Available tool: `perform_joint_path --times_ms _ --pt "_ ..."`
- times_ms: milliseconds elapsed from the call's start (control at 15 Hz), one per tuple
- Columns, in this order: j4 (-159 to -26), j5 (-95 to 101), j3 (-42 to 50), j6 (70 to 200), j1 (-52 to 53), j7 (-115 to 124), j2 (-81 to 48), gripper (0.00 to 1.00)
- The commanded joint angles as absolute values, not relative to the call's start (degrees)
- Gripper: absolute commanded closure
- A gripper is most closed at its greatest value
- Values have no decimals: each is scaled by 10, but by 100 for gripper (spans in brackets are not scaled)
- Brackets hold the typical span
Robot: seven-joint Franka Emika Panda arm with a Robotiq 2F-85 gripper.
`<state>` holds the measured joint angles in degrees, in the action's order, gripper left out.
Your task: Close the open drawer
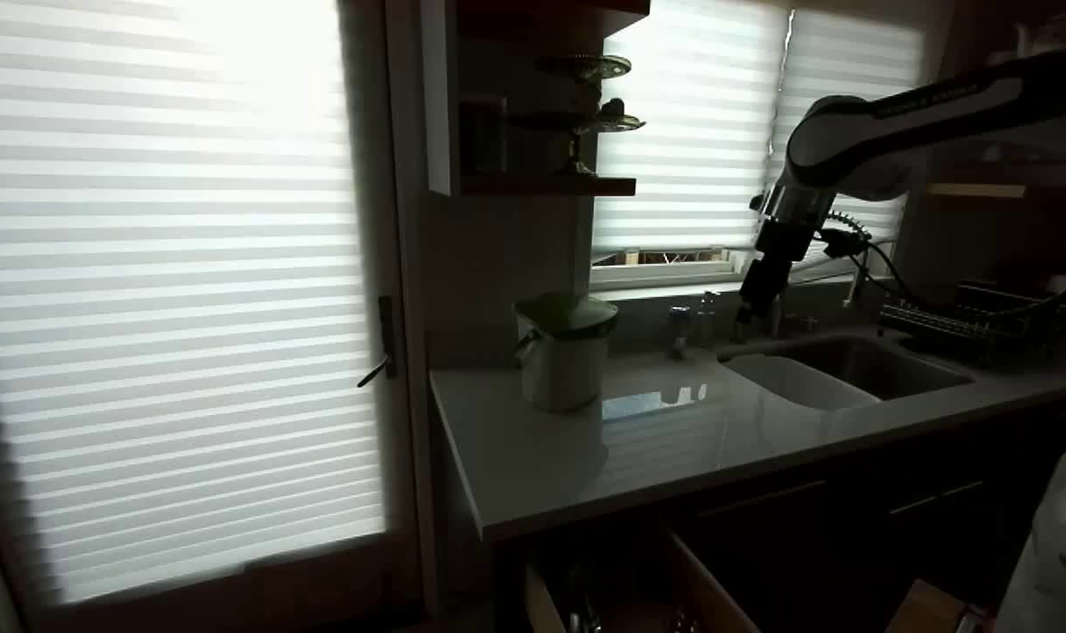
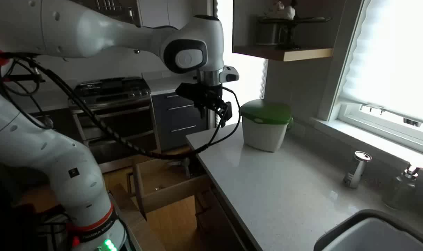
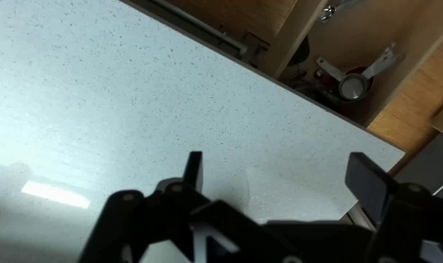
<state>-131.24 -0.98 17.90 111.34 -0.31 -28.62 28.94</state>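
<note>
Below counter (image 3: 177,113), open drawer (image 3: 292,36), partly hidden

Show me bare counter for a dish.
Widest: the counter between the white bin and the sink. Smaller: between bin and front edge above the drawer. Crowded: below the windowsill, with chrome fixture and glass bottle; open jaws hang above the counter.

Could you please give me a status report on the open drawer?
Gripper open, empty, above the countertop. Drawer pulled out, utensils inside. No obstruction visible, though its rear is hidden.
</note>
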Motion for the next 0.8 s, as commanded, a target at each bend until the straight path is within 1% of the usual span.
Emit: perform_joint_path --times_ms 0,733 --pt "-1311 -16 169 1112 -15 -291 287 0" --pt "-1322 -12 160 1119 -13 -287 293 0"
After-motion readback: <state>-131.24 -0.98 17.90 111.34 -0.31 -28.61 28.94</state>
